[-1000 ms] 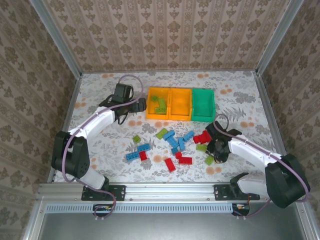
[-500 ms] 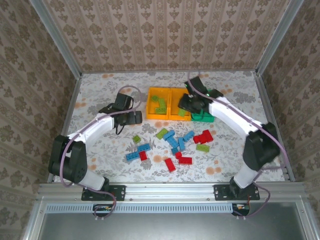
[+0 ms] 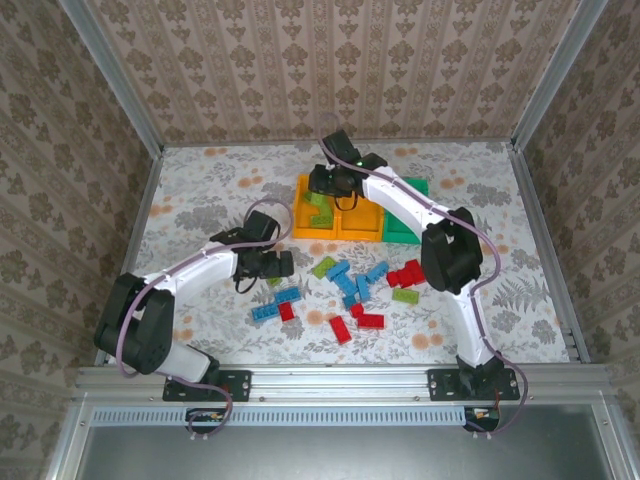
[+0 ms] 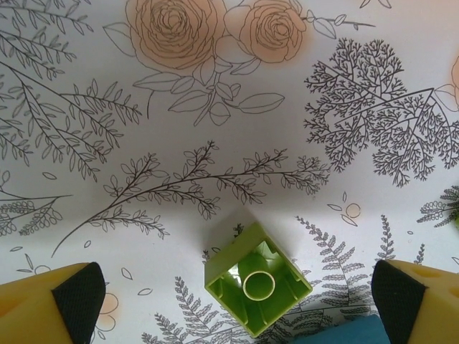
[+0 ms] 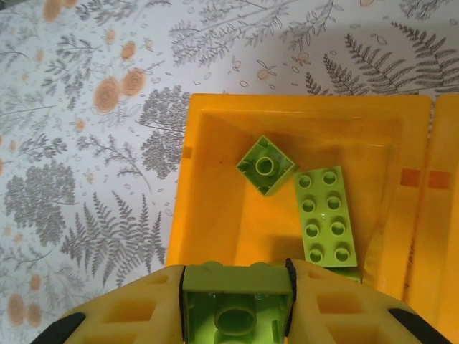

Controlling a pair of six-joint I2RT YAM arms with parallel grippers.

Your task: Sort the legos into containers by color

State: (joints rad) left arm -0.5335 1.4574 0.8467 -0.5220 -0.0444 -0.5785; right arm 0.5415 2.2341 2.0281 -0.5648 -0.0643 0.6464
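Lime-green brick (image 4: 258,287) is lying studs-down on the table (image 4: 179,86) between the left gripper's (image 3: 270,265) spread jaws, at 9 o'clock of the loose pile (image 3: 350,290). Farther off, the right gripper (image 3: 323,184) is pinching a second lime brick (image 5: 237,304) over the left orange-yellow bin (image 5: 188,179), hanging near its 12 o'clock rim. Letting go that close to the wall is risking a bounce onto the table.

Bright, even light (soft shadows), sharp focus

Left fingers (image 4: 44,302) spread; right fingers (image 5: 140,309) clamped
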